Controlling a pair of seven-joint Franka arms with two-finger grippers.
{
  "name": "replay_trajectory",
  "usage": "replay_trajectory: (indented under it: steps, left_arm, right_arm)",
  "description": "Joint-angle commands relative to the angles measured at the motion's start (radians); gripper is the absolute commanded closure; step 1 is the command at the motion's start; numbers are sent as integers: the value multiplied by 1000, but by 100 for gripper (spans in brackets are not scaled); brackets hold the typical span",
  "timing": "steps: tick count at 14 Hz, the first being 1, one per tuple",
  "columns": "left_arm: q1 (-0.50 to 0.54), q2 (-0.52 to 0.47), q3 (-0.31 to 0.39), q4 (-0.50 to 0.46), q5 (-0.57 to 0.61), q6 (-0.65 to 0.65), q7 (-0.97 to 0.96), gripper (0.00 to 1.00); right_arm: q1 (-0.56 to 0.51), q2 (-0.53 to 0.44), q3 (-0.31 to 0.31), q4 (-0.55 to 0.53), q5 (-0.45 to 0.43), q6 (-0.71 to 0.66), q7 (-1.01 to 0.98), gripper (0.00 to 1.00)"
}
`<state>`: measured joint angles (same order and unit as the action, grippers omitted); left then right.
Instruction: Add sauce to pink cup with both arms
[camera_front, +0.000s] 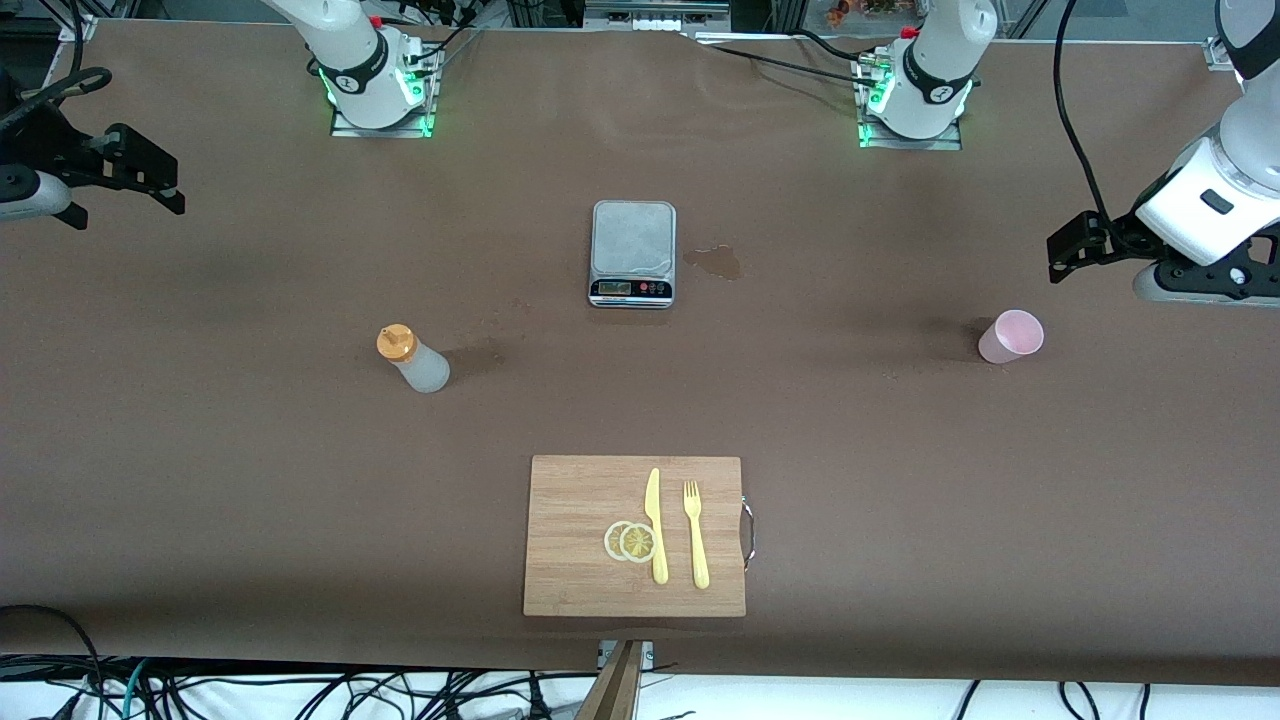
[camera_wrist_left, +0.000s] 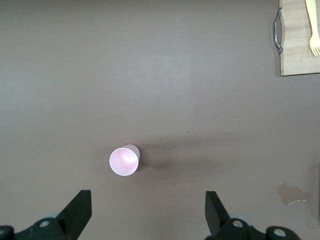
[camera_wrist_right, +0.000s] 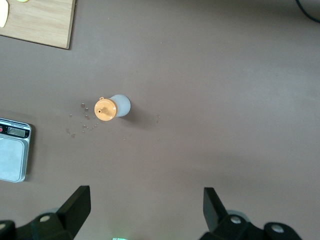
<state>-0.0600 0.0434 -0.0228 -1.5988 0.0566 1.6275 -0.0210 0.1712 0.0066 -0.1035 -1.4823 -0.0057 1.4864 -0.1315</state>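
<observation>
The sauce bottle, frosted white with an orange cap, stands upright on the brown table toward the right arm's end; it also shows in the right wrist view. The pink cup stands upright toward the left arm's end; the left wrist view shows it with nothing visible inside. My right gripper hangs open and empty in the air, off to the side of the bottle. My left gripper hangs open and empty in the air beside the cup.
A grey kitchen scale sits mid-table with a wet stain beside it. A wooden cutting board lies nearer the front camera, bearing a yellow knife, a yellow fork and lemon slices.
</observation>
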Motion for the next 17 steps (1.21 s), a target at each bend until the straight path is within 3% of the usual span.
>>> replay_trajectory:
  steps: [1,17]
  left_arm:
    - [-18,-26,18,-24,-24,-1,-2,0]
    - [12,7,12,-13,-26,-12,-5,0]
  right_arm:
    - [-3,-4,2,-18,4,26,9,0]
    - [-3,-8,5,-30,9,17,-5,0]
